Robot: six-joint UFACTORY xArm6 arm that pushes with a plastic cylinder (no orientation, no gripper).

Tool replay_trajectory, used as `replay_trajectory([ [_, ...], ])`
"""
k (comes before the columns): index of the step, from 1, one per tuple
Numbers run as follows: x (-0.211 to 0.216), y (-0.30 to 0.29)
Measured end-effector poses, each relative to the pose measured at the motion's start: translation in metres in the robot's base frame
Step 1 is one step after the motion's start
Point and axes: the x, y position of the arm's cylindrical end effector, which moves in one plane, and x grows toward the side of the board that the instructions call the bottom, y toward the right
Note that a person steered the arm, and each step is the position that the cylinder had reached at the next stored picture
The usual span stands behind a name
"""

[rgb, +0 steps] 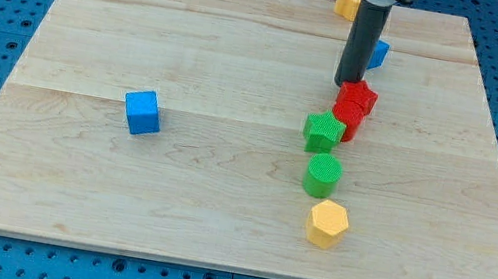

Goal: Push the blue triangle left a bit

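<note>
Far to the left, in the middle-left of the frame, a blue cube (142,112) sits alone on the wooden counter (70,181), with bare wood all round it. Right of centre, a loose column of blocks runs down the frame: a green star-shaped block (323,131), a green cylinder (322,174) below it, and a yellow hexagonal block (326,222) lowest, near the bottom edge. Just above and slightly right of the green star stand a red star-shaped block (359,96) and a second red block (347,116) right beneath it, the two touching or nearly so.

My tip (348,83) rests on the counter at the upper left of the red star, seemingly touching it. There is no pincer on this rod, so nothing is released or clenched. Up at the top edge a yellow block (347,2) peeks out left of the rod.

The blue triangle (378,53), the task's block, lies in the upper right of the frame, just right of the rod and mostly hidden behind it; its shape cannot be confirmed.

The risk, as I judge it: my tip is on the triangle's left, the wrong side for a leftward push. Going round below could knock the red star; going round above could nudge the yellow block toward the top edge. Left of the triangle the wood is open, so a short push has room.
</note>
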Motion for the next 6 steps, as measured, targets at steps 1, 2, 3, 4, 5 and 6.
replay_trajectory([
  [1, 0.003, -0.004],
  [2, -0.001, -0.007],
  [3, -0.01, 0.005],
  [4, -0.013, 0.04],
  [5, -0.019, 0.068],
  [6, -0.041, 0.086],
])
